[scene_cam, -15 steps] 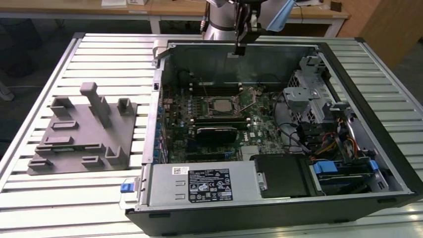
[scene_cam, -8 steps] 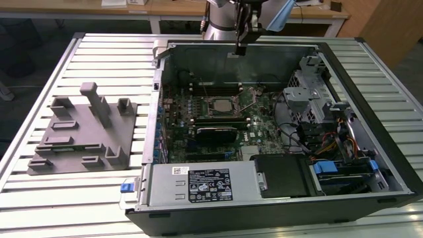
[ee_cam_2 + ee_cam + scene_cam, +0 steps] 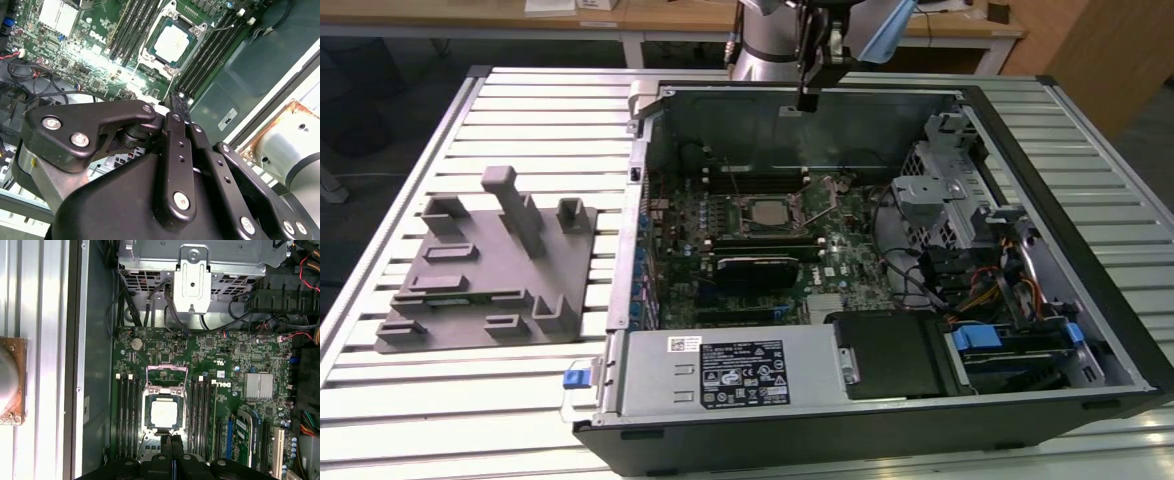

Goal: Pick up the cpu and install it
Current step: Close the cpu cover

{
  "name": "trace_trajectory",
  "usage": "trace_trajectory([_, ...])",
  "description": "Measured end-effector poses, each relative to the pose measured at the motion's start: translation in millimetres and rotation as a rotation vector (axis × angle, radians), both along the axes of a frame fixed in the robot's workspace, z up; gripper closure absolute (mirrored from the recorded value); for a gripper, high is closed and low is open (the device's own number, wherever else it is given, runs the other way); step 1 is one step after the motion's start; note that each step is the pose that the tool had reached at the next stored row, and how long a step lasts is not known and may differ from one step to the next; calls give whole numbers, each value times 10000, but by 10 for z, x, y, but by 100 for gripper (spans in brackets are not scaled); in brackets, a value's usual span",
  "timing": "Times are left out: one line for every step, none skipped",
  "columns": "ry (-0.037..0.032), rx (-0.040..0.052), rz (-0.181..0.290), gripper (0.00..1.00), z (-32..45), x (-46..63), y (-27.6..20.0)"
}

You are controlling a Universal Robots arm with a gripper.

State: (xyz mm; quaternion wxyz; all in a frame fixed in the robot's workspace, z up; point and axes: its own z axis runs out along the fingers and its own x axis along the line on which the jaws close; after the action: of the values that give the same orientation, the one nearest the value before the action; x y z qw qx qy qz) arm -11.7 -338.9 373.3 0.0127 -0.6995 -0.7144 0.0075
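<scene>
One cpu (image 3: 164, 413) in socket (image 3: 166, 386), gripper (image 3: 171, 438) half cropped

The cpu (image 3: 164, 413) has a silvery-beige top with a darker rim. It sits against a green motherboard (image 3: 225, 360) speckled with small silver and black parts, beside black memory slots (image 3: 127, 405) and a finned silver heatsink (image 3: 259, 386). In the second wrist view the gripper (image 3: 178, 102) is matte black with bright silver screw heads, while the computer case (image 3: 854, 440) is black outside and grey within, with blue plastic tabs (image 3: 983, 338) and orange, yellow and red wires (image 3: 983, 297). The desk (image 3: 520, 110) is pale silver, striped by parallel slats, and the tray (image 3: 467, 290) on it is plain mid-grey.
</scene>
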Motion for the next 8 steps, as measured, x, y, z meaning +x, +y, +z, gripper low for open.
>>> trace_trajectory([0, 0, -1, 89, 0, 1, 0])
trace_trajectory([0, 0, -1, 89, 0, 3, 0])
trace_trajectory([-1, 0, 0, 89, 0, 5, 0])
trace_trajectory([-1, 0, 0, 89, -1, 6, 0])
trace_trajectory([0, 0, 0, 89, -1, 8, 0])
trace_trajectory([-1, 0, 0, 89, -1, 11, 0])
trace_trajectory([0, 0, 1, 89, -1, 14, 0])
trace_trajectory([0, 0, 0, 89, -1, 16, 0])
